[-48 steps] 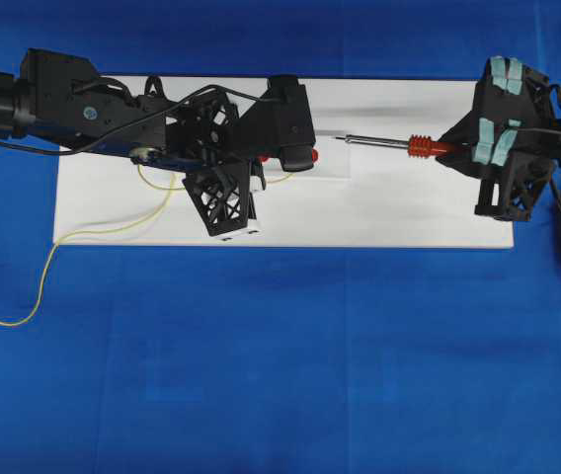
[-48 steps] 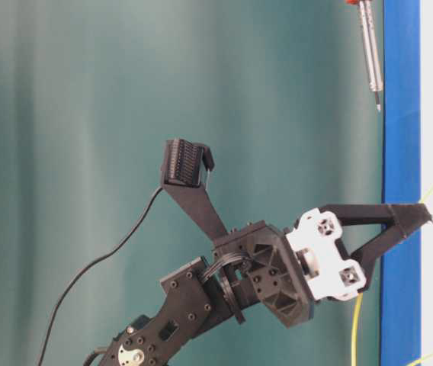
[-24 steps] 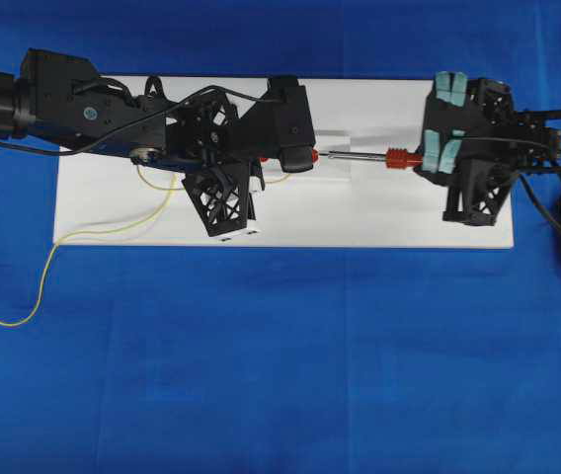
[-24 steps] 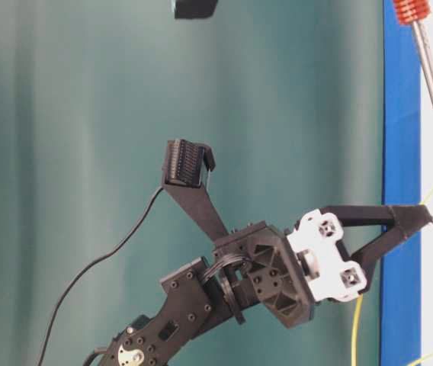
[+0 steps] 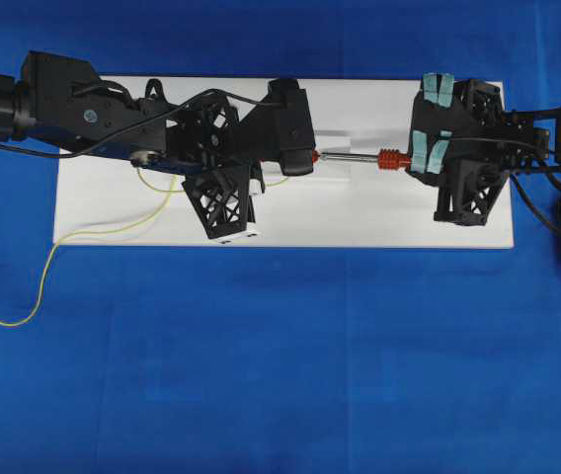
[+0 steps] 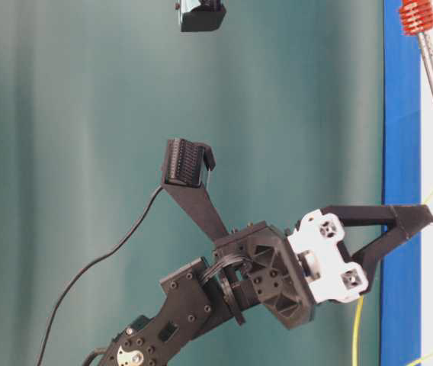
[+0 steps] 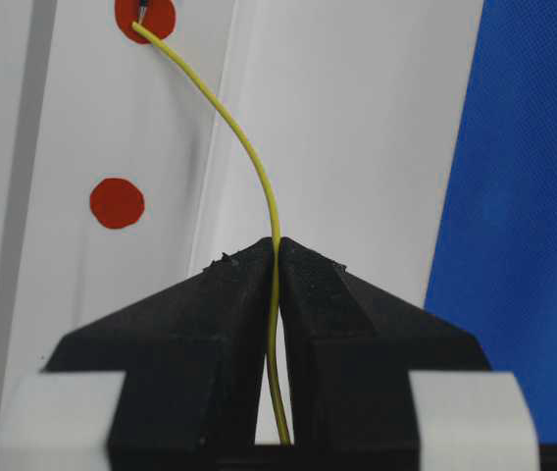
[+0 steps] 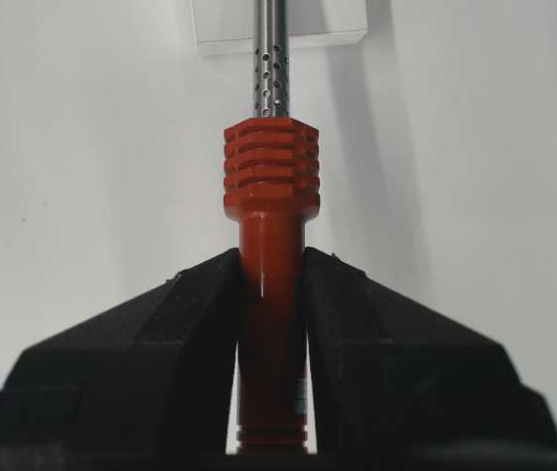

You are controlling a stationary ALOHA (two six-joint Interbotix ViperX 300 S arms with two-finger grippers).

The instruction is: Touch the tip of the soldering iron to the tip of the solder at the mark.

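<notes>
On white board, left gripper (image 7: 277,257) clamping solder (image 7: 249,157), right gripper (image 8: 271,270) clamping soldering iron (image 8: 271,186).

Work surface and surroundings. A blue cloth (image 5: 280,365) covers the table, evenly lit and lightly textured. A white rectangular board (image 5: 379,212) lies on the cloth, its long sides running left to right in the overhead view; a faint crease or seam crosses it. Red round marks (image 7: 117,203) sit on the board. In the table-level view, a plain teal-green backdrop (image 6: 72,114) with soft vertical shading fills the background.
</notes>
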